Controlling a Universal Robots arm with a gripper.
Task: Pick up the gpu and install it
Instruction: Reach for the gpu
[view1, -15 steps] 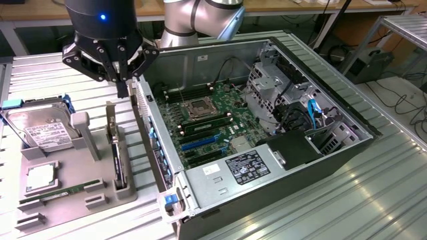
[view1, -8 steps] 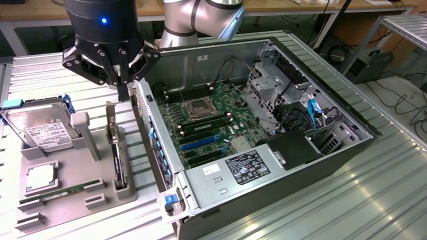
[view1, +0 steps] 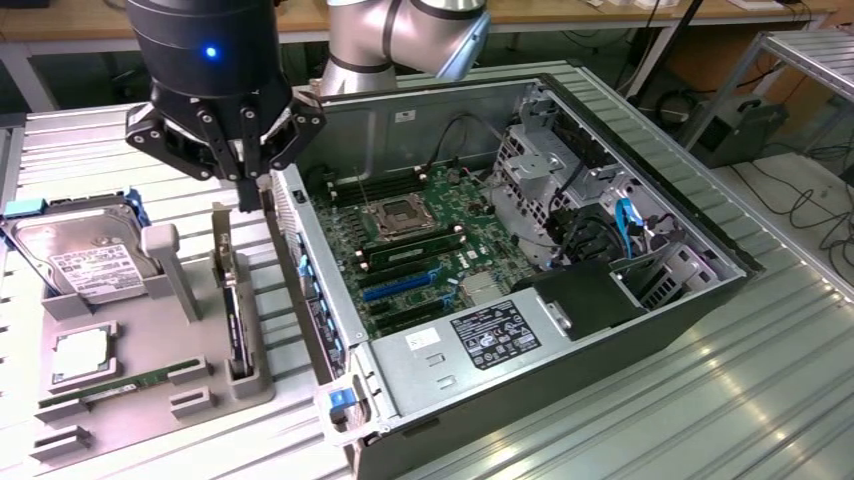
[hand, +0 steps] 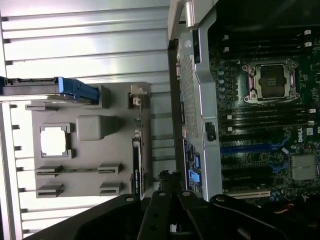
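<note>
The gpu (view1: 235, 305) stands on its edge in a slot of the grey holder tray (view1: 147, 405), its silver end bracket pointing up. In the wrist view the gpu (hand: 140, 150) shows edge-on as a thin dark strip. My gripper (view1: 250, 200) hangs just above the card's upper end, between it and the computer case wall. Its fingers are shut together with nothing between them. I cannot tell whether they touch the bracket. The gripper (hand: 167, 176) points down at the gap between tray and case.
The open computer case (view1: 694, 300) lies on its side at the exterior view's right, with the motherboard (view1: 414, 250) and a blue slot (view1: 400, 286) exposed. The tray also holds a hard drive (view1: 83, 262), a processor (view1: 80, 355) and a RAM stick (view1: 114, 386).
</note>
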